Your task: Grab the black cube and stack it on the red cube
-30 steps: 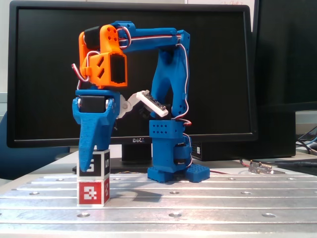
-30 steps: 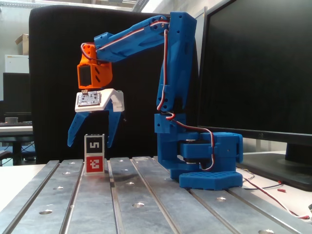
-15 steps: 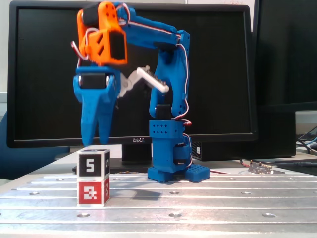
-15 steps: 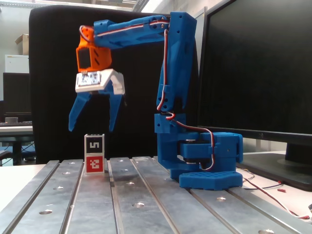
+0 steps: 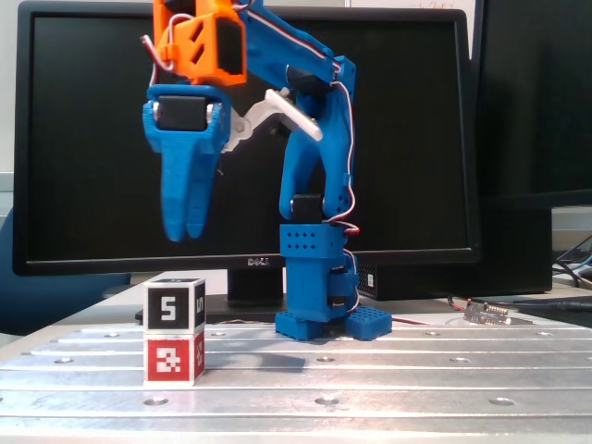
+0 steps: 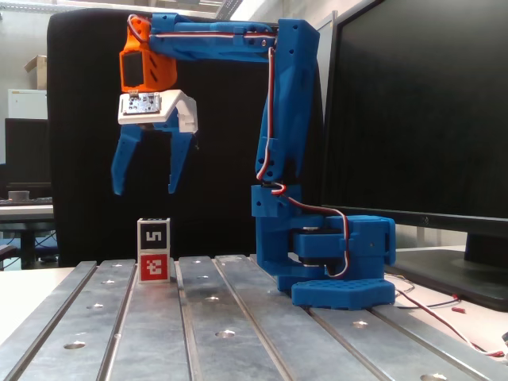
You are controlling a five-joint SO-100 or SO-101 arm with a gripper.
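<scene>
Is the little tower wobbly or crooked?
No, nothing stands out. The black cube sits squarely on the red cube, edges lined up in both fixed views. The gripper hangs open above, touching nothing.

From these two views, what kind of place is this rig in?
Likely a lab or office workbench: slotted metal table, large monitor behind the arm, more desks in the background.

The black cube [image 5: 174, 306] sits right on top of the red cube [image 5: 173, 361], and the two make a small straight tower. The black one has white edges and a white 5 on its front. The red one has a white blocky pattern and rests flat on the metal table [image 5: 388, 379].
</scene>
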